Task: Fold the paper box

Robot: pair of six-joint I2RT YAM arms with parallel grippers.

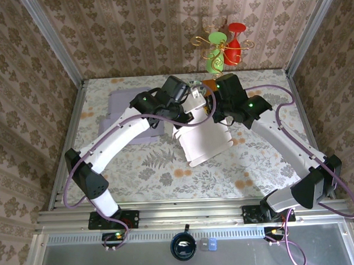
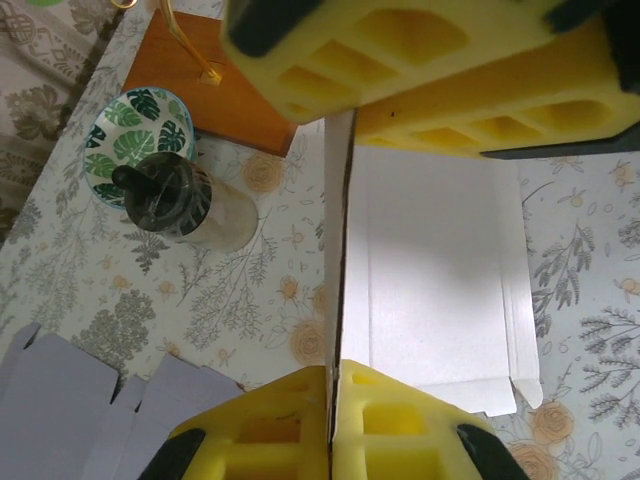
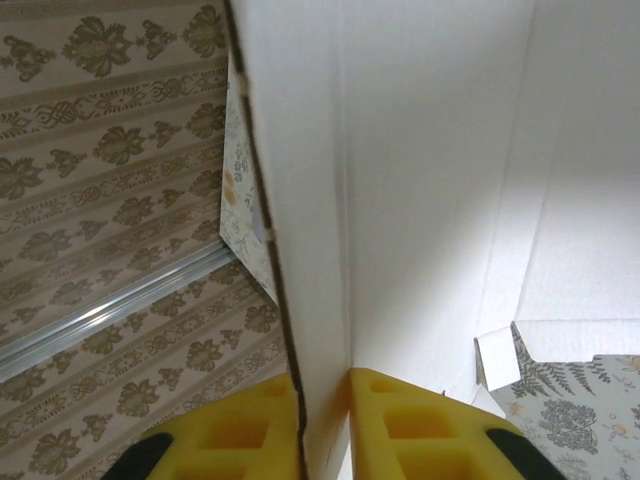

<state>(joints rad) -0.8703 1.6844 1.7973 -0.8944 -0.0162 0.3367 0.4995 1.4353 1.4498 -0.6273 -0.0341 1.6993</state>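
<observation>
The white paper box lies partly raised at the middle of the table, held between both arms. My left gripper is shut on a thin upright edge of the box; in the left wrist view its yellow fingertips pinch that wall. My right gripper is closing on another wall of the box, whose doubled panel runs between its yellow pads. The right gripper's yellow fingers show at the top of the left wrist view, on the far end of the same wall.
A stack of flat lavender box blanks lies at the back left. A black-lidded jar, a leaf-patterned bowl and a wooden base with a wire stand of red and green glasses stand at the back.
</observation>
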